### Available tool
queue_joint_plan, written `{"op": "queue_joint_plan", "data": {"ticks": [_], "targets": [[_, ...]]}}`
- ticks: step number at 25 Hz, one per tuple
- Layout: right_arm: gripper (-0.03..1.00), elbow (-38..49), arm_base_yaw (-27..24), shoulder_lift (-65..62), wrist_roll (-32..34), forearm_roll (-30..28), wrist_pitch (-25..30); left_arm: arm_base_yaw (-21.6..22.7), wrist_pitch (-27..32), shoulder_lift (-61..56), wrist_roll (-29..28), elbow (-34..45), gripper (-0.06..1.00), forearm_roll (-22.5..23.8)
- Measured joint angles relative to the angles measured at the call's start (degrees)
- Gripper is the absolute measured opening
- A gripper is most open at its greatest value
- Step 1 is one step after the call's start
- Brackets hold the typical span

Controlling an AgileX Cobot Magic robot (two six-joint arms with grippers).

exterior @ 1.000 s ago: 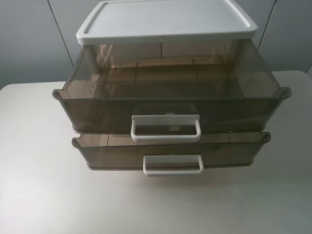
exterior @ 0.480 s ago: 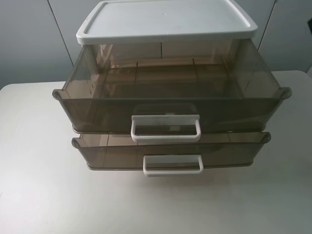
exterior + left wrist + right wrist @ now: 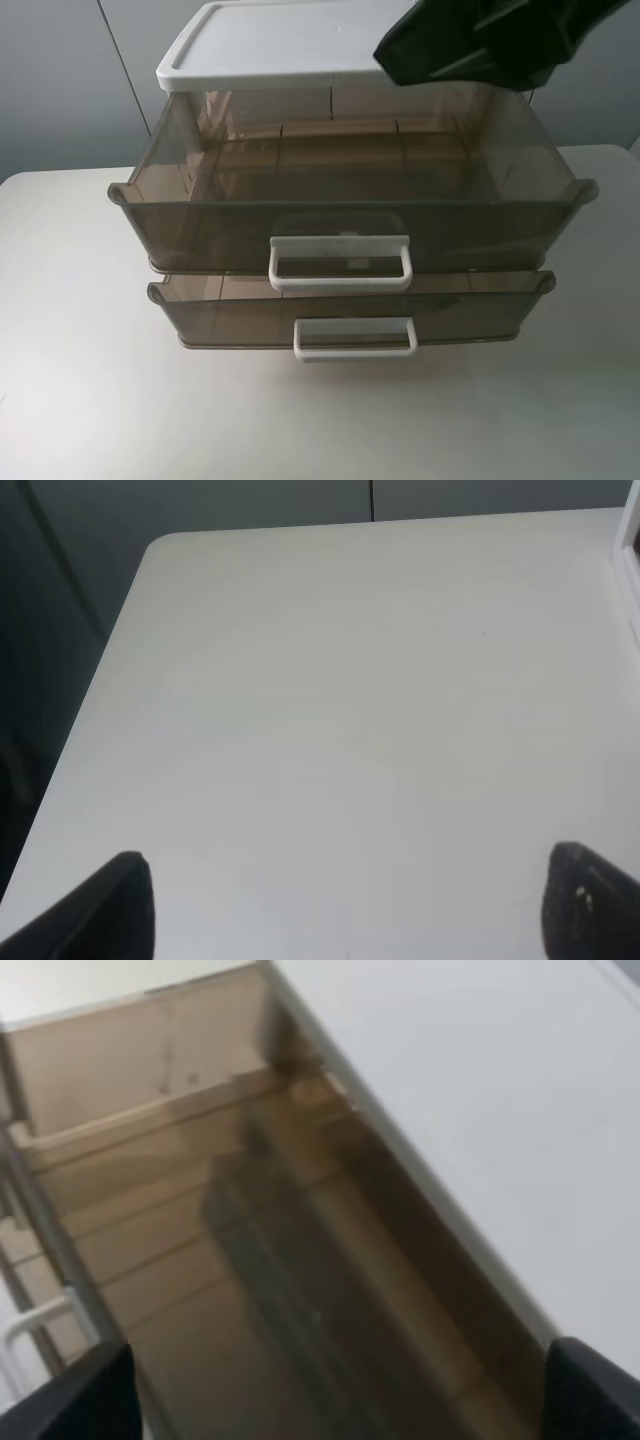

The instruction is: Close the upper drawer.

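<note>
The upper drawer (image 3: 340,215), smoky see-through plastic with a scuffed white loop handle (image 3: 340,262), is pulled far out from under the white lid (image 3: 290,40). My right arm (image 3: 480,40) hangs dark and blurred above the lid's right front corner and the back of the open drawer. In the right wrist view my right gripper (image 3: 330,1400) is open and empty, looking down into the drawer's interior (image 3: 200,1210) beside the lid (image 3: 480,1110). My left gripper (image 3: 345,910) is open and empty over bare table, and it is out of the exterior view.
The lower drawer (image 3: 350,310) with its cleaner white handle (image 3: 355,338) stands well out below. The unit sits on a white table (image 3: 80,380). Grey wall panels stand behind. The unit's white edge (image 3: 630,560) shows in the left wrist view.
My right arm has come into the exterior view from the top right, above the lid. Both drawers have not moved.
</note>
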Motion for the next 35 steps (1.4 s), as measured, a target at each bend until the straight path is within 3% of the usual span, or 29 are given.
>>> {"op": "queue_joint_plan", "data": {"ticks": [3, 11, 16, 24, 35], "targets": [[0.61, -0.14, 2.63, 2.83, -1.96, 5.01, -0.14, 0.0, 0.0, 0.0, 0.0, 0.0, 0.74, 0.0], [0.61, -0.14, 3.12, 7.11, -13.5, 24.52, 1.98, 0.0, 0.0, 0.0, 0.0, 0.0, 0.74, 0.0], [0.61, -0.14, 3.12, 9.93, -17.18, 28.78, 5.08, 0.0, 0.0, 0.0, 0.0, 0.0, 0.74, 0.0], [0.61, -0.14, 3.12, 17.24, -18.13, 25.92, 11.5, 0.0, 0.0, 0.0, 0.0, 0.0, 0.74, 0.0], [0.61, -0.14, 3.31, 20.44, -12.88, 7.01, 7.73, 0.0, 0.0, 0.0, 0.0, 0.0, 0.74, 0.0]]}}
